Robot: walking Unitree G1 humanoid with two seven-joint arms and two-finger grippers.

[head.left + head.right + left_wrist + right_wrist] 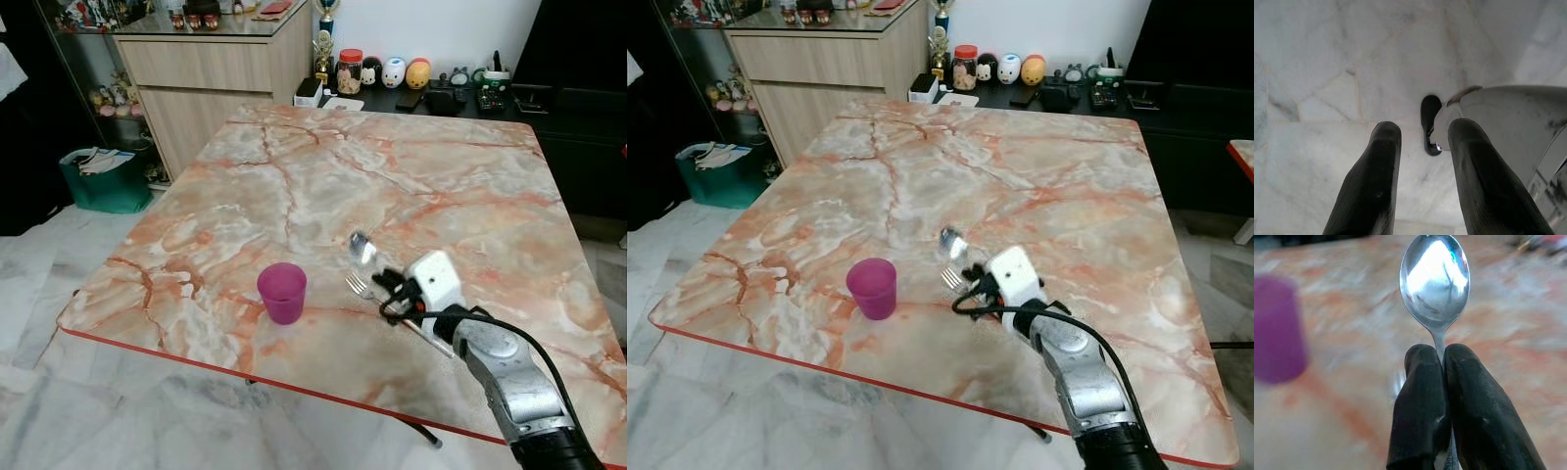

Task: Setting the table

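I see the right gripper (pixel 1442 357) over the marble table (pixel 294 166), jaws pinched tight on a spoon (pixel 1435 281) at its neck, bowl sticking out past the tips. Fork (pixel 359 286) lies on the table just below it. Purple cup (pixel 282 292) stands nr the fork, toward the robot's left. Left gripper (pixel 1422 142) hangs over floor, jaws narrowly apart, holding nothing.

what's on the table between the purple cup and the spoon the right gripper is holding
A fork lies on the marble there, just beside the right gripper; the stretch from the purple cup to it is bare. The spoon is pinched about level.
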